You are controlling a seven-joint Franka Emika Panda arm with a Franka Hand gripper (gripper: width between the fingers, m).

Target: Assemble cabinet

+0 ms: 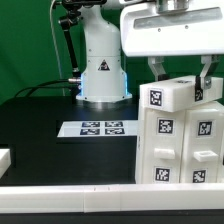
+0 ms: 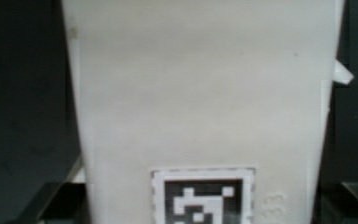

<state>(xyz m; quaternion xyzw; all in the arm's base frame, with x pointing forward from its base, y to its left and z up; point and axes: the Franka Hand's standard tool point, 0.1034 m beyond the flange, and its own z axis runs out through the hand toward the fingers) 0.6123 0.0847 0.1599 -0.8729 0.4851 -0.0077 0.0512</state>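
I see the gripper (image 1: 180,70) straddling a small white block (image 1: 171,97) atop the cabinet (image 1: 180,140) directly beneath it; contact unclear, fingertips hidden, cabinet's far side cropped.

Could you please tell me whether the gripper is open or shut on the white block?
Shut on it: the gripper has its fingers on either side of the white block atop the cabinet.
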